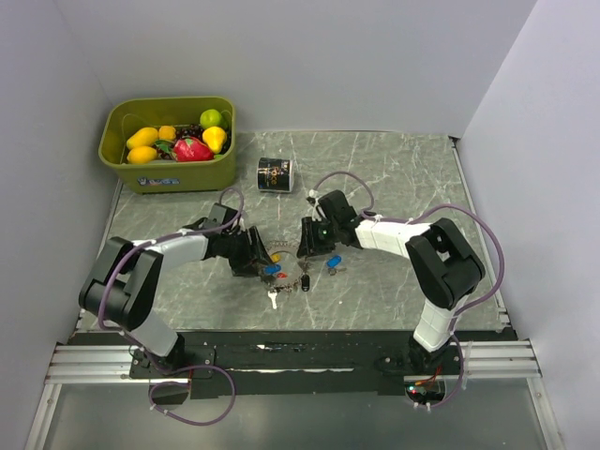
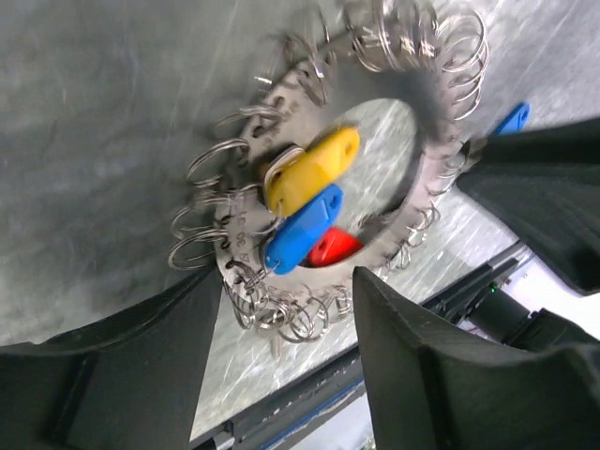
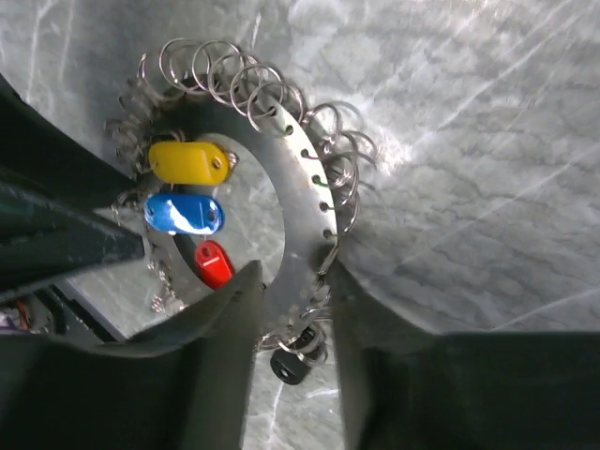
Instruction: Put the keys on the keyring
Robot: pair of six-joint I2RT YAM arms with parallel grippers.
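The keyring [image 1: 281, 253] lies flat on the marble table between both grippers. It is a flat metal band [image 3: 305, 202] fringed with small wire loops. Yellow [image 2: 314, 169], blue [image 2: 302, 230] and red [image 2: 330, 248] key heads lie in its hole. My right gripper [image 3: 295, 272] straddles the band, one finger in the hole and one outside. A black-headed key [image 3: 289, 366] hangs just below. My left gripper [image 2: 289, 305] straddles the fringe at the opposite rim, with its fingers apart. Loose keys lie nearby: a blue one [image 1: 333, 262] and a silver one [image 1: 273, 300].
A green bin [image 1: 169, 173] of toy fruit stands at the back left. A small black can [image 1: 274, 174] lies on its side behind the grippers. The black rail [image 1: 300, 352] runs along the table's near edge.
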